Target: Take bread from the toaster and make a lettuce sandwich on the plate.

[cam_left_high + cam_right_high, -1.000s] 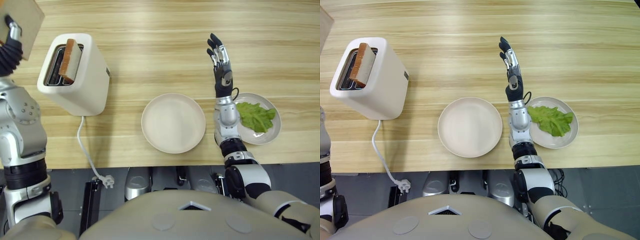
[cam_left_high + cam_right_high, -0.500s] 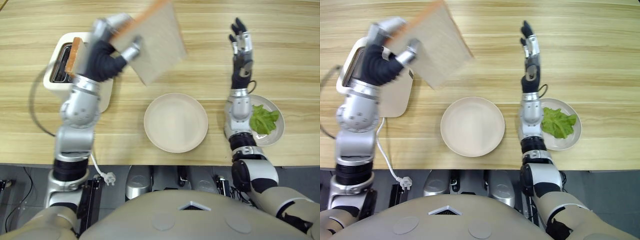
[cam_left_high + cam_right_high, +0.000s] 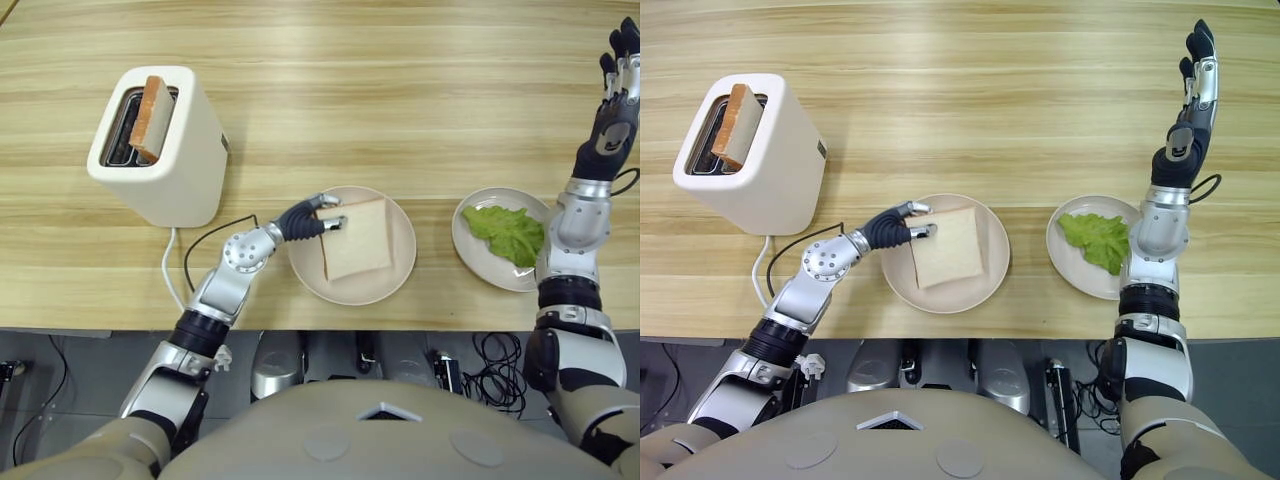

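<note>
Bread slice [image 3: 357, 238] is held just above the plate [image 3: 345, 293] as your sandwich base, fingers of your left hand [image 3: 305, 220] pinching its edge, right hand [image 3: 1190, 100] raised, fingers splayed.

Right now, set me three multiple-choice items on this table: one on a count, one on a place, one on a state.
1. How many slices stand in the toaster?
A none; B one; C three.

2. Where does the lettuce lie?
A in the toaster; B on the bare table; C on the small plate.

3. How is the right hand?
A open, raised, holding nothing; B shut on the lettuce; C lying flat on the small plate.

Answers:
1 B: a single bread slice sticks up from one slot, and the other slot looks empty.
2 C: the leaf rests inside that plate's rim.
3 A: its fingers are stretched out above the table with nothing between them.
</note>
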Available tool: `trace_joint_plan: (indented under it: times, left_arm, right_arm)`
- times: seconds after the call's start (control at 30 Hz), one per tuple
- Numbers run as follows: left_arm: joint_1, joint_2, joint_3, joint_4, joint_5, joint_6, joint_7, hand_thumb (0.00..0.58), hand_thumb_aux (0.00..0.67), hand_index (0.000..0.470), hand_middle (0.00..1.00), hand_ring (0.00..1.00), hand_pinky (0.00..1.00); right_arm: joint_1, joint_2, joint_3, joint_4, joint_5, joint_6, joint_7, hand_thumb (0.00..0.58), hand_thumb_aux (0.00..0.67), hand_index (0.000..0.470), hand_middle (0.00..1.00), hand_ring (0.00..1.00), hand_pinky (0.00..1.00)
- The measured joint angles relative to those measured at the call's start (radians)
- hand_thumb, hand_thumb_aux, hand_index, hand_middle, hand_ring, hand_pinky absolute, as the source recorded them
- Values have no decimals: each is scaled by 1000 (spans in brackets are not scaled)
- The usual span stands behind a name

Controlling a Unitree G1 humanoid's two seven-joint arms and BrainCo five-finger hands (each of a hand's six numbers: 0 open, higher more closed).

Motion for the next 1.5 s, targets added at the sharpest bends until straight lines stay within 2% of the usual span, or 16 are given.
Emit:
trace_joint_plan:
  times: [0.33, 0.37, 0.4, 0.43, 0.47, 0.5, 0.53, 0.77, 1.1, 1.2, 1.4, 1.43, 1.47, 1.5]
  left_arm:
    - [-86, -2, -21, 118, 25, -51, -41, 580, 670, 460, 1000, 1000, 1000]
    - [-98, -3, -21, 132, 39, -60, -32, 559, 544, 373, 1000, 1000, 1000]
    - [-108, -4, -21, 144, 51, -69, -18, 357, 255, 175, 1000, 1000, 1000]
    - [-114, -4, -21, 149, 68, -79, -1, 357, 255, 175, 1000, 1000, 1000]
    - [-118, -4, -21, 155, 86, -88, 20, 0, 0, 0, 1000, 1000, 1000]
    - [-118, -4, -22, 161, 105, -98, 38, 0, 0, 0, 196, 196, 196]
    - [-118, -4, -23, 168, 122, -106, 55, 0, 0, 0, 0, 0, 0]
    - [-137, 39, -20, 149, 207, -113, 118, 0, 0, 0, 0, 0, 0]
    - [-142, 119, 62, -55, 236, -67, 112, 0, 0, 0, 0, 0, 0]
    - [-140, 139, 89, -104, 238, -46, 114, 0, 0, 0, 0, 0, 0]
    - [-60, 99, 100, -173, 216, -26, 122, 0, 0, 0, 0, 0, 0]
    - [-41, 64, 120, -177, 191, -33, 147, 0, 0, 0, 0, 0, 0]
    - [-40, 61, 121, -177, 189, -34, 150, 0, 0, 0, 0, 0, 0]
    - [-32, 45, 133, -177, 179, -46, 174, 0, 0, 0, 0, 0, 0]
  right_arm:
    - [40, -25, 1, -14, -19, 17, -12, 0, 0, 0, 0, 0, 0]
    - [44, -25, 2, -14, -20, 19, -13, 0, 0, 0, 0, 0, 0]
    - [46, -25, 3, -14, -21, 21, -13, 0, 0, 0, 0, 0, 0]
    - [46, -25, 4, -14, -22, 21, -14, 0, 0, 0, 0, 0, 0]
    - [46, -25, 4, -15, -23, 22, -14, 0, 0, 0, 0, 0, 0]
    - [46, -25, 5, -15, -23, 22, -15, 0, 0, 0, 0, 0, 0]
    - [46, -25, 5, -15, -23, 23, -15, 0, 0, 0, 0, 0, 0]
    - [55, -27, 6, -22, -23, 27, -15, 0, 0, 0, 0, 0, 0]
    - [66, -45, 6, -23, -27, 34, -13, 0, 0, 0, 0, 0, 0]
    - [82, -85, 8, -18, -94, 16, -29, 0, 0, 0, 0, 0, 0]
    - [149, -257, 35, 101, -371, -10, -233, 0, 0, 0, 0, 0, 0]
    - [157, -321, 97, 143, -514, 13, -355, 0, 0, 0, 0, 0, 0]
    - [158, -326, 103, 147, -527, 16, -365, 0, 0, 0, 0, 0, 0]
    - [156, -352, 150, 180, -605, 43, -454, 0, 0, 0, 0, 0, 0]
